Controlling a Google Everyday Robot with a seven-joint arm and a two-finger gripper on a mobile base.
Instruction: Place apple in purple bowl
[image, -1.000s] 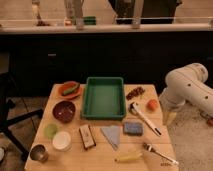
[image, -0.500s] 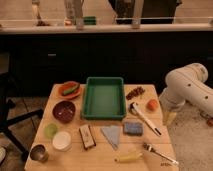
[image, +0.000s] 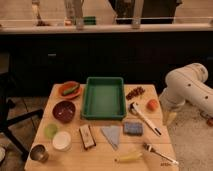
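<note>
**Apple not yet picked up; bowl waiting at the far side of the table**

Left side of the table (image: 105, 157): the purple bowl (image: 64, 110) sits near the left edge. Nothing shows inside it. An orange plate (image: 69, 90) lies just beyond it, and a pale green small bowl (image: 51, 131) just nearer.

Centre: a green tray (image: 104, 97) stands between the bowl and the fruit.

Right side: the apple (image: 152, 104) rests on the tabletop close to the right edge, well apart from the bowl. A white-handled tool (image: 145, 117) lies just beside it.

Further right, off the table edge: the white arm (image: 187, 87) bends downward. The gripper (image: 170, 119) hangs just past the table's right edge, near the apple but not touching it.

Progress, as judged: nothing done so far. Reaching, grasping, carrying across the tray and releasing into the bowl all remain.

End effector: fingers spread wide, though not fully. They hold nothing and touch nothing on the table as far as can be seen.
</note>
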